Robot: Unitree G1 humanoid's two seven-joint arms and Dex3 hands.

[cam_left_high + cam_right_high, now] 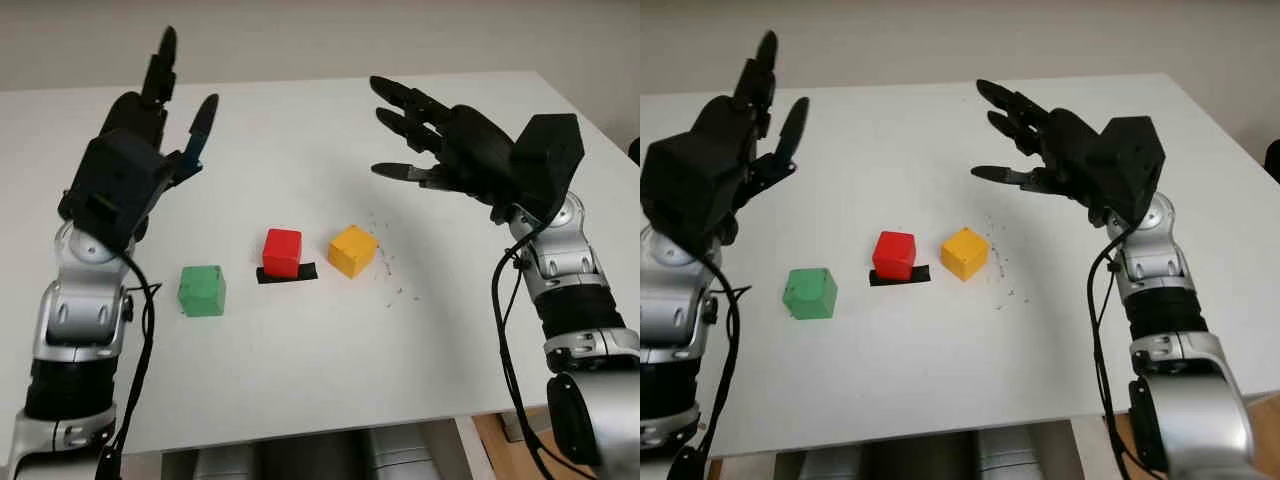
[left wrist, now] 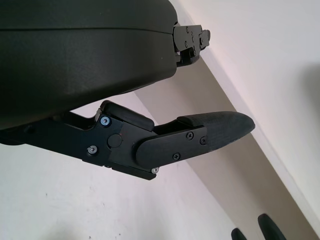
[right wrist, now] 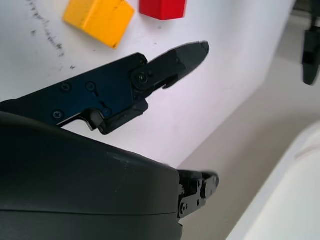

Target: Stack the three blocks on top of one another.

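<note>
Three small blocks sat apart in a row on the white table [image 1: 300,400], and none was stacked yet. The green block [image 1: 202,290] was on the left, the red block [image 1: 282,252] was in the middle on a strip of black tape [image 1: 287,274], and the yellow block [image 1: 353,250] was just beside the red one on the right. They looked light and hard, like wood or plastic toy blocks, with flat smooth sides, so they would likely not bend or break, but they might slip if squeezed on a corner. The best place to hold one seemed to be two flat sides across from each other, up near the top. The yellow block was turned a bit, so a hand might have to turn to match it. The left hand [image 1: 150,110] was up in the air over the far left of the table, open and holding nothing. The right hand [image 1: 440,135] was up over the far right side, open too, with its fingers pointing toward the middle. Both hands were well apart from the blocks. The blocks sat far from every table edge, with bare room all around them, though the red and yellow ones were close enough that fingers could bump one while grabbing the other.
</note>
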